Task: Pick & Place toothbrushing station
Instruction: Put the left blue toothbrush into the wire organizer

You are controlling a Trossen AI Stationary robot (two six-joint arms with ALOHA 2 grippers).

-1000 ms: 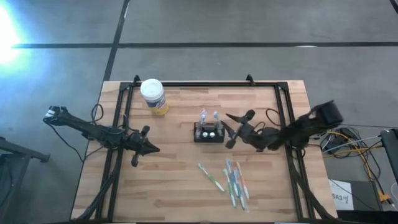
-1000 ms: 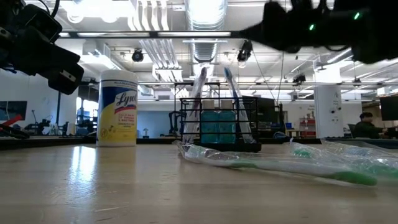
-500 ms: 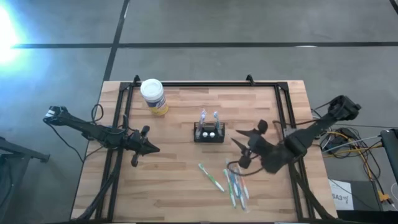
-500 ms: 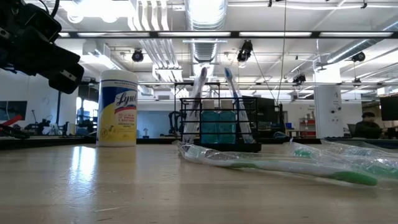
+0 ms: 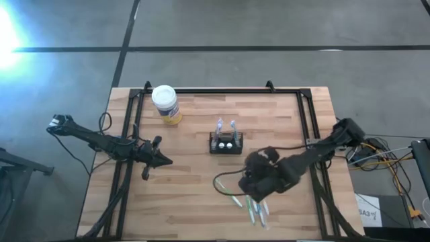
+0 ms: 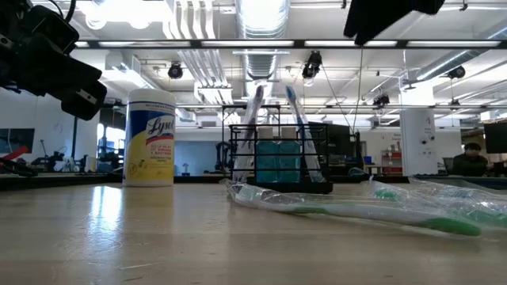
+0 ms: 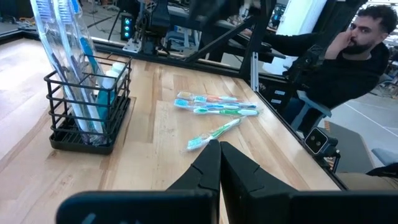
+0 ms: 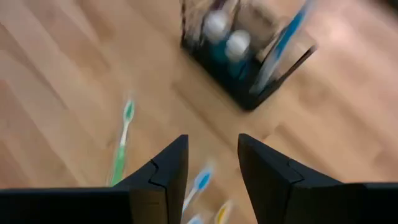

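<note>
The toothbrushing station point(image 5: 225, 143), a black wire holder with two toothbrushes upright in it, stands at the centre of the desk point(image 5: 195, 202) in the high view; the right pincer point(image 5: 259, 180) hangs lower right of it over loose toothbrushes point(image 5: 252, 205), and the left pincer point(image 5: 156, 158) sits at mid left, closed. In the low view the station is mid frame, right of a wipes canister point(image 6: 150, 138). The left wrist view shows it at left, a seated person point(image 7: 348, 56) upper right. The right wrist view shows open fingers point(image 8: 168, 171), holding nothing.
</note>
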